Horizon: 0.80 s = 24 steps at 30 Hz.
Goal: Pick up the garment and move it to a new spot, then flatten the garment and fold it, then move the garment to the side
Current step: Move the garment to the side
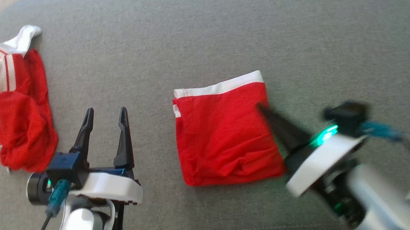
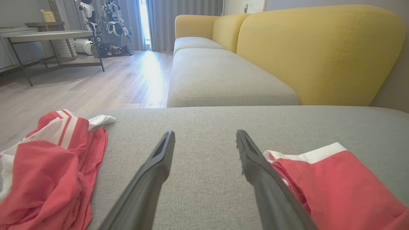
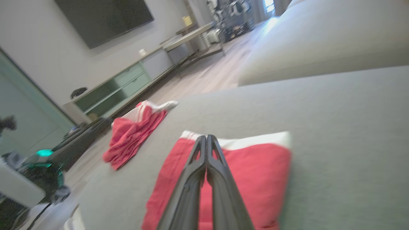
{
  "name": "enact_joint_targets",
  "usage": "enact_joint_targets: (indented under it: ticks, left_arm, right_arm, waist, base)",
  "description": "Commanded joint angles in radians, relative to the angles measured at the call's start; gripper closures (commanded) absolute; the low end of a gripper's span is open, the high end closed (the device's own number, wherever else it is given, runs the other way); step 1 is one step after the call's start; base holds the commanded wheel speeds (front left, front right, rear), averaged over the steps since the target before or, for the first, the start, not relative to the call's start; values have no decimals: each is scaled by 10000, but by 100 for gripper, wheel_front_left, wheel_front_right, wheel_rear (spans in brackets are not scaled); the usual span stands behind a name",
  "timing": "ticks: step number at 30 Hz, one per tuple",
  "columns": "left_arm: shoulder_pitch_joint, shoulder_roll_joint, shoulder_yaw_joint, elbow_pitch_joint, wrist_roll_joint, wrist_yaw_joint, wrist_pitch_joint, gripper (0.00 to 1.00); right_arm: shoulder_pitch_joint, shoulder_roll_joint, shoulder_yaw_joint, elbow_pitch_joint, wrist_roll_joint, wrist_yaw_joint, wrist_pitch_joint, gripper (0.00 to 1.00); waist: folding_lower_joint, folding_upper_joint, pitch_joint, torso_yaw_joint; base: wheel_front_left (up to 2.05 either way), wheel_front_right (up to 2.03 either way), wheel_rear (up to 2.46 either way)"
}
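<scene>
A red garment with a white waistband lies folded into a rough square in the middle of the grey cushion. It also shows in the left wrist view and the right wrist view. My right gripper is shut, and its tips hover over the garment's right part with no cloth visibly pinched. Left of the garment my left gripper stands open over bare cushion, with nothing between its fingers.
A second red and white garment lies crumpled near the cushion's left edge, beside the wooden floor. Behind stand a yellow sofa back, a round table and another robot.
</scene>
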Motion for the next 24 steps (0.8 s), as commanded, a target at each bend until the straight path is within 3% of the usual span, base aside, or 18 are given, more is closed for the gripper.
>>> enact_joint_targets:
  ticks: [1,2,3,5,14,24]
  left_arm:
    - [-149,257,382,-383,-36,55,-13,0]
    - [-123,287,397,-422,-39,78,6,0]
    - [-106,316,409,-466,-41,98,25,0]
    - [-78,369,438,-553,-46,139,55,0]
    - [183,611,616,-972,-55,397,139,0]
    - [909,777,562,-1241,-70,574,191,0]
  right_arm:
    - [-14,7,-177,-453,-151,35,-133,100]
    - [90,28,-633,-577,-288,35,-159,96]
    - [188,64,-1101,-697,-445,35,-189,67]
    - [349,149,-1964,-920,-842,35,-224,0]
    - [1008,751,-4652,-1794,-2762,35,-332,0]
    - [2165,972,-5078,-2384,-3716,35,145,0]
  waist:
    - [0,0,-78,-89]
    - [0,0,-113,-135]
    - [0,0,-136,-174]
    - [0,0,-183,-254]
    - [0,0,-545,-478]
    - [0,0,-1160,-580]
  base:
    - [0,0,0]
    - [0,0,0]
    - [0,0,0]
    - [0,0,0]
    - [0,0,0]
    - [0,0,0]
